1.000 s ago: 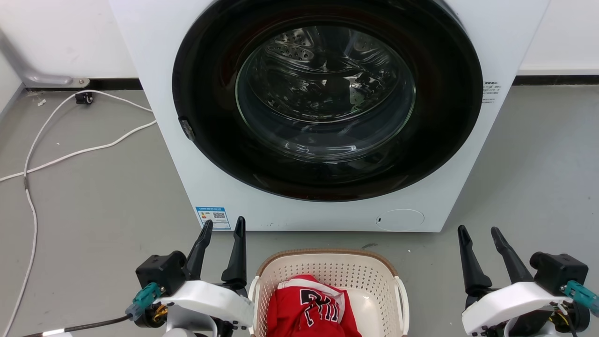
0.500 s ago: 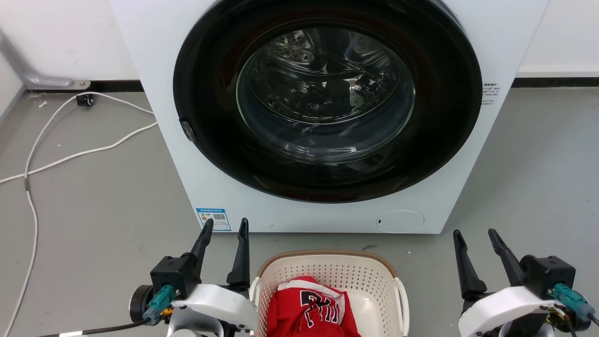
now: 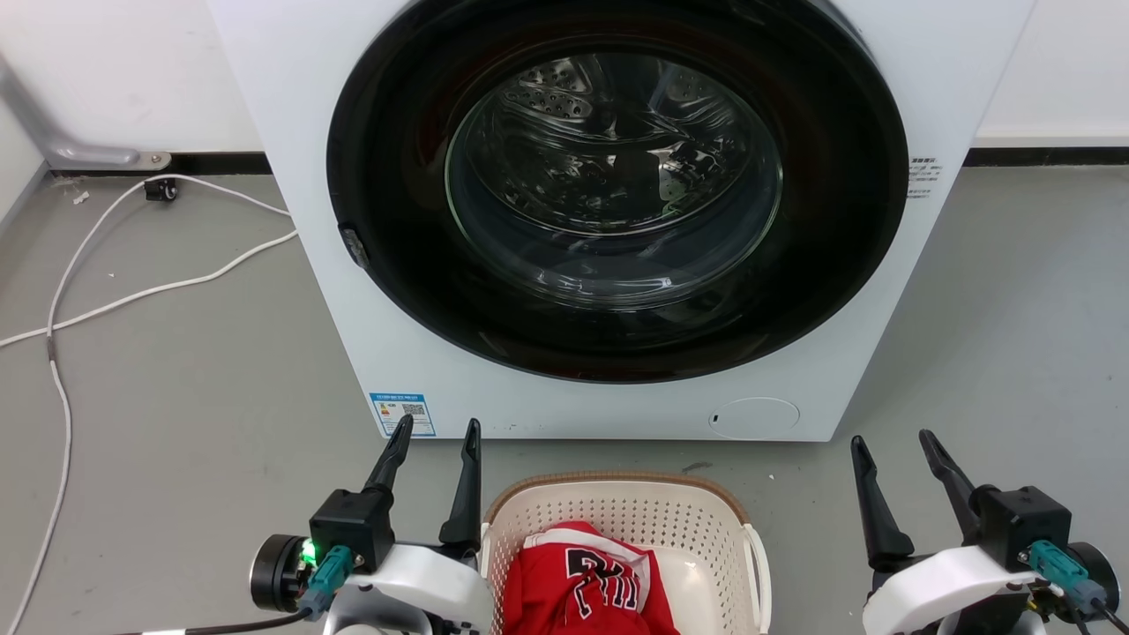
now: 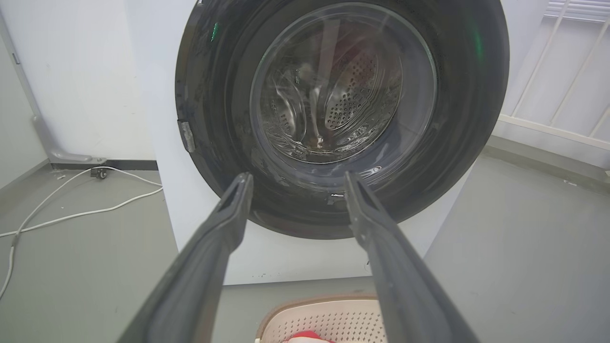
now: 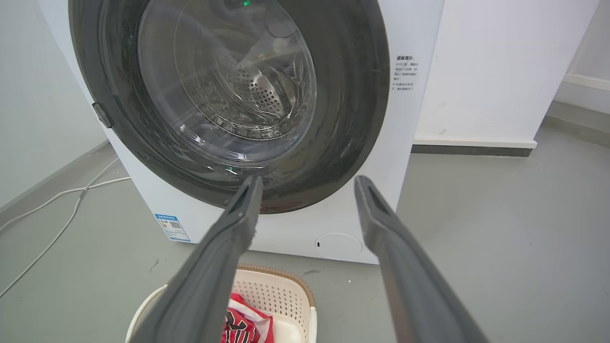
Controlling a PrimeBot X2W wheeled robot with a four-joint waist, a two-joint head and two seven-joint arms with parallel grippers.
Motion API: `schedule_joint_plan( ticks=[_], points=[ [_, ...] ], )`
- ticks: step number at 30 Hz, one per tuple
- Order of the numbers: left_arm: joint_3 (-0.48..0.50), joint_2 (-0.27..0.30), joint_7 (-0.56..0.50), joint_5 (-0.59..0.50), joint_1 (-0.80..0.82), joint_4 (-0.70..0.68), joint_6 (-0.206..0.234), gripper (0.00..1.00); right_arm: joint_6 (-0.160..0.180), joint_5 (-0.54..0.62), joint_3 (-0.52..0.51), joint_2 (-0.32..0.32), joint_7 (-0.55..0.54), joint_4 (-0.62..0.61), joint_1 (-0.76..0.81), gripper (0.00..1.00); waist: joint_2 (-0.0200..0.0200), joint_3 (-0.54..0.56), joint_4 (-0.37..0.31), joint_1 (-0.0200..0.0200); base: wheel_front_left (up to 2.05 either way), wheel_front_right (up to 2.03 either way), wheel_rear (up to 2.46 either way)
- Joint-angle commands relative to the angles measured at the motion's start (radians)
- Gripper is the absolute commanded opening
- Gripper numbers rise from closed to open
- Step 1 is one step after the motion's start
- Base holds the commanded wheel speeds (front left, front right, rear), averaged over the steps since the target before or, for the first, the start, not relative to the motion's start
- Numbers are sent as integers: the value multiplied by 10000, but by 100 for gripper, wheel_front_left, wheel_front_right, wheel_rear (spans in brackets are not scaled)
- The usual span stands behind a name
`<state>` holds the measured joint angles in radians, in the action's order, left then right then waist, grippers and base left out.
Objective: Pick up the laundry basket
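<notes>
Basket first: the laundry basket (image 3: 617,483) sits on the grey floor (image 3: 176,397) at the bottom middle of your head view. It is just in front of the washing machine (image 3: 282,132) and between your two grippers. Your left gripper (image 3: 438,425) stands just beside the basket's left edge, its inner finger close to the brown rim; you cannot tell from here whether they touch. Your right gripper (image 3: 891,439) stands well apart from the basket's right edge, with bare floor between. Both point toward the machine's front.

Each gripper has its fingers spread fully open, and neither holds anything. In your left wrist view the basket's rim shows low down, between the fingers. In your right wrist view the basket lies under the finger at that view's left.

Count:
- one basket with two white side handles
- one red garment (image 3: 573,582) with black and white lettering inside the basket
- one washing machine with a round glass door
- two grippers of two dark fingers each

White cable (image 3: 132,291) trails over the floor on the left.
</notes>
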<state>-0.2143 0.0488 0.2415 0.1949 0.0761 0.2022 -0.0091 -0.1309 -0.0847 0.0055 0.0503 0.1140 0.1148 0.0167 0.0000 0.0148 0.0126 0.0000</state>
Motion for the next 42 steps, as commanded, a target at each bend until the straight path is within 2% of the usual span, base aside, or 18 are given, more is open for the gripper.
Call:
schedule_joint_plan(
  ticks=[1,10,31,36,42],
  points=[
    [-27,24,102,-174,126,9,7,100,3,124,-35,1,89,-67,69,100,0,6,1,0,0,0,0],
    [-163,25,251,-391,129,179,-24,100,3,481,-79,0,257,20,89,100,0,42,9,0,0,0,0],
    [-199,25,241,-107,210,568,58,100,3,150,-129,0,240,335,31,100,0,-108,26,0,0,0,0],
    [-260,25,241,-143,410,848,183,100,3,75,-116,0,187,587,-145,100,0,-677,-10,0,0,0,0],
    [-325,25,241,86,974,1461,249,100,3,36,-86,0,159,1047,-646,100,0,-2019,-114,0,0,0,0]
  ],
)
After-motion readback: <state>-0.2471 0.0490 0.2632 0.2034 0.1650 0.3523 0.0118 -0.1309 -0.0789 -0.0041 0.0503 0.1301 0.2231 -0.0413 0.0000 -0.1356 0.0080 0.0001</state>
